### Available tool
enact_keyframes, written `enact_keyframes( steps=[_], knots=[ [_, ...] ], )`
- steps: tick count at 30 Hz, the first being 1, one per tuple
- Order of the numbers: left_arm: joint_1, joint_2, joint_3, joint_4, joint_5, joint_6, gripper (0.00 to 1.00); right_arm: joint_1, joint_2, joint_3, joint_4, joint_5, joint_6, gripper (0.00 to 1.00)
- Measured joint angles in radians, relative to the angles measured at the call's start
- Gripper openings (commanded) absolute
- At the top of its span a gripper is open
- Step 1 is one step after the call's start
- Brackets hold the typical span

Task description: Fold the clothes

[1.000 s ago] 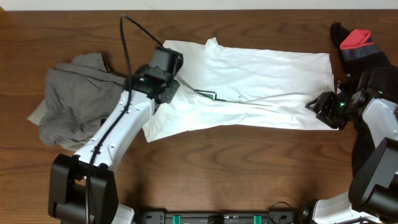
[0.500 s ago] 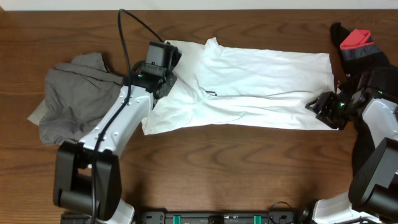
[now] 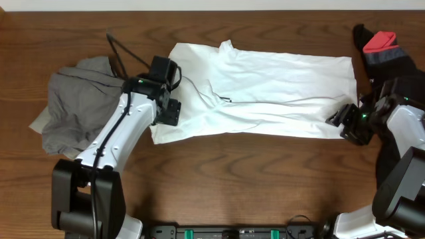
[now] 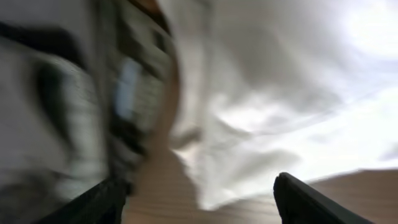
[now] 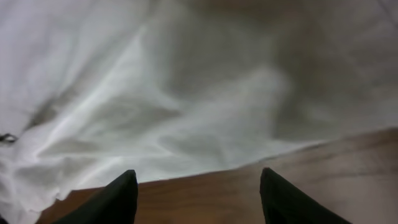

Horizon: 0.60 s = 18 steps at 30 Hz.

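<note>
My left fingers (image 4: pixel 305 202) and right fingers (image 5: pixel 286 193) stand open, empty; the white T-shirt (image 3: pixel 265 93) before them seems half-folded, and the grey heap (image 3: pixel 80 109) is untouched.

Your left arm (image 3: pixel 116 136): white shell links, black joints and base, thin black cable (image 3: pixel 111 40) off the wrist, small green light (image 3: pixel 139 81). Your right arm (image 3: pixel 406 126): same white-and-black build. Fingers (image 5: pixel 121 199): plain dark wedges.

**Left jaws let go, print disappears**

The left jaws have sprung apart and drawn back along the left edge of the white cotton T-shirt (image 3: pixel 279 86). Its green print is now folded under. The right jaws have eased wider.
</note>
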Motion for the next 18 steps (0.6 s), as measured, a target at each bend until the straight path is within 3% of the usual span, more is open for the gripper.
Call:
enact_keyframes(
  steps=[3,12,15,18],
  knots=[
    [0.009,0.000,-0.067,0.024,0.087,-0.047,0.75,0.000,0.000,0.000,-0.011,0.019,-0.007,0.62],
    [0.064,0.001,-0.229,0.174,0.168,-0.101,0.52,0.000,0.000,0.000,-0.024,0.034,-0.011,0.62],
    [0.095,0.010,-0.249,0.210,0.169,-0.105,0.43,0.000,0.000,0.000,-0.026,0.038,-0.011,0.62],
    [0.122,0.023,-0.256,0.225,0.169,-0.103,0.27,0.000,0.000,0.000,-0.026,0.040,-0.011,0.62]
  ],
)
